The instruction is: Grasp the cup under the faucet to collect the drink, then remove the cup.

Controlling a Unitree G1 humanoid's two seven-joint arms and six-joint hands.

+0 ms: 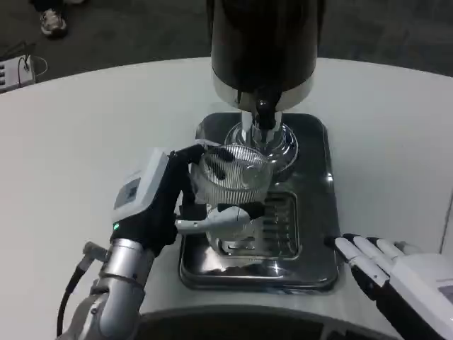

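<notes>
No readable text, label, brand or number anywhere; only a small grey panel on the left hand (152,198), too blurred to read.

1. From my end I count one clear ribbed cup (232,176).
2. One black drink dispenser (263,49) with one faucet (265,113).
3. One steel drip tray (315,212).
4. Two hands: left hand (180,198), right hand (393,273).
5. One white table (85,142).

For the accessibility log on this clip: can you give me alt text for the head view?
The robot's left hand grips a clear ribbed cup below the black faucet of a dark drink dispenser, above a shiny metal drip tray on a white table. The right hand is held open at the tray's right edge.
</notes>
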